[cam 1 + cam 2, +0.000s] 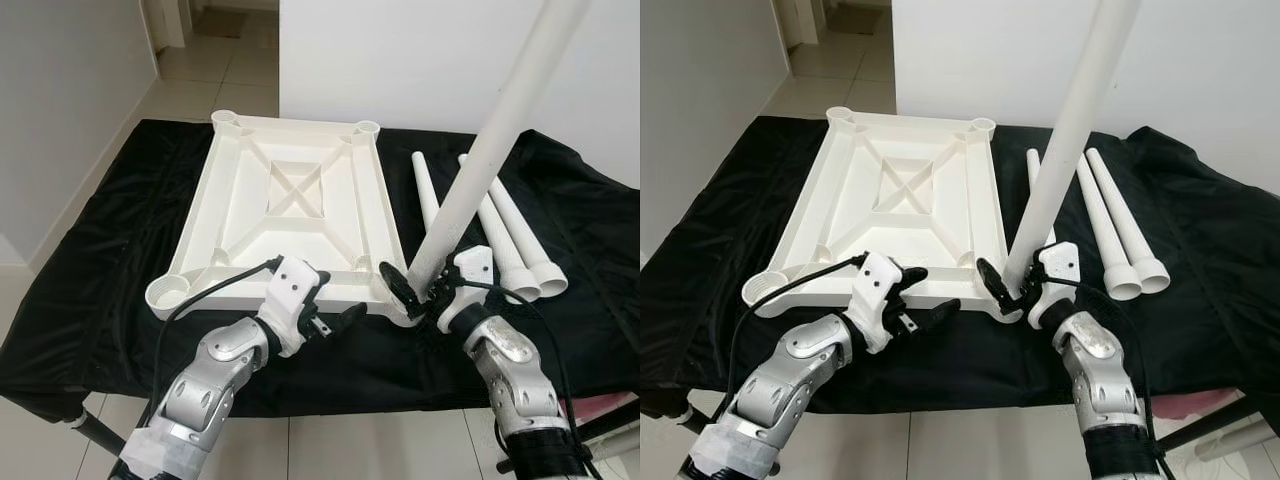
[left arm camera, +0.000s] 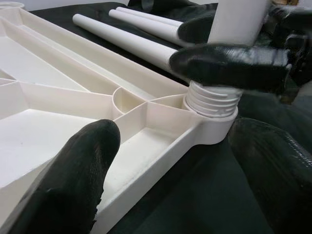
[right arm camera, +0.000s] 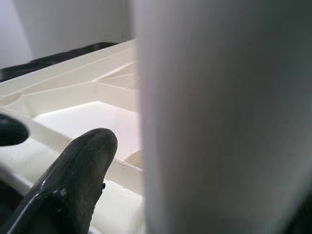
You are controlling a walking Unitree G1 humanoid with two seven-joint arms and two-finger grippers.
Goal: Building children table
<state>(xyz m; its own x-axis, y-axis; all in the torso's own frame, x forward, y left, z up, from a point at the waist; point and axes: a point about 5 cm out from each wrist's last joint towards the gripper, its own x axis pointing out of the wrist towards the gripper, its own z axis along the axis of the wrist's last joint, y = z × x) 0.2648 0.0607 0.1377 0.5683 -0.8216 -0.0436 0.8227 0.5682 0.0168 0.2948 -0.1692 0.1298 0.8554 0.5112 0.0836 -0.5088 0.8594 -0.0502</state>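
White moulded plastic all round, so I judge these parts light and stiff but smooth enough to slip between rubbery fingers. The table leg [image 1: 495, 140] I'm holding is a long tapered tube, standing nearly upright, its threaded foot sitting in the near right corner socket [image 2: 210, 108] of the upturned tabletop [image 1: 290, 205]. My right gripper [image 1: 418, 290] is closed round the leg just above the thread, which I think is the right place: low down, where a twist turns the thread without the long top levering it out of true.

My left gripper [image 1: 335, 322] sits at the tabletop's near edge with its fingers [image 2: 73, 170] spread open, holding nothing, one over the ribbed underside and one outside the rim.

Ribs cross the tabletop's underside, with a round socket at each corner. Three spare legs [image 1: 500, 225] lie side by side on the black cloth [image 1: 110, 250], just right of the tabletop.
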